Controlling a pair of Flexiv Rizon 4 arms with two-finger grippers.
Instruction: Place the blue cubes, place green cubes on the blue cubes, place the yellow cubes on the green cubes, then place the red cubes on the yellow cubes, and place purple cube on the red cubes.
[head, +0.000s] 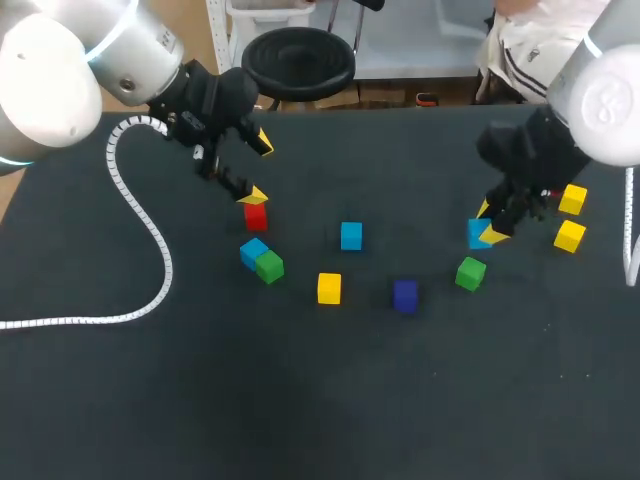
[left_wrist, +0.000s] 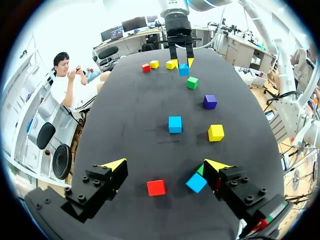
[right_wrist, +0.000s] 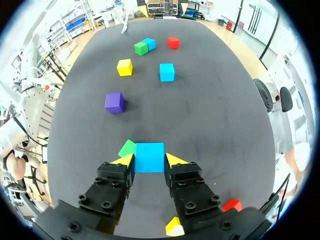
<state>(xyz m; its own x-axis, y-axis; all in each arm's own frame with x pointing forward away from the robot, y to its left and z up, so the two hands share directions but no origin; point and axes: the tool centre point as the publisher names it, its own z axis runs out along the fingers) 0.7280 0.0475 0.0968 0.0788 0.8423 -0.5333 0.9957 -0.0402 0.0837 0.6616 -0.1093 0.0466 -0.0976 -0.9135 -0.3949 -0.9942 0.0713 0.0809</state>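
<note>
1. Left pincer (head: 257, 168): fingers wide apart, holding nothing. Red cube (head: 255, 216) lies right under its lower tip. In the left wrist view it sits between the fingers, touching neither.
2. Near blue cube (head: 253, 251) and near green cube (head: 269, 266) touch each other, just robot-side of the red cube. In the left wrist view the blue one lies just beside one finger, so clearance is tight on that side.
3. Yellow cube (head: 329, 288), centre blue cube (head: 351, 236) and purple cube (head: 405, 295) stand well apart from each other.
4. Right green cube (head: 470, 273) is just beside the right pincer (head: 487, 222), at its finger's outer side.
5. The right pincer is clamped on the held blue cube (right_wrist: 149, 157), with a tip on each opposite face. It is lifted.
6. Two yellow cubes (head: 572, 199) (head: 569, 236) and a second red cube (right_wrist: 231, 204) lie behind the right pincer, near the surface (head: 300, 400) edge.
7. Judgement: blue base layer is in hand. The centre blue cube lies toward the middle from the right pincer, with an open path. Only the right green cube crowds it.
</note>
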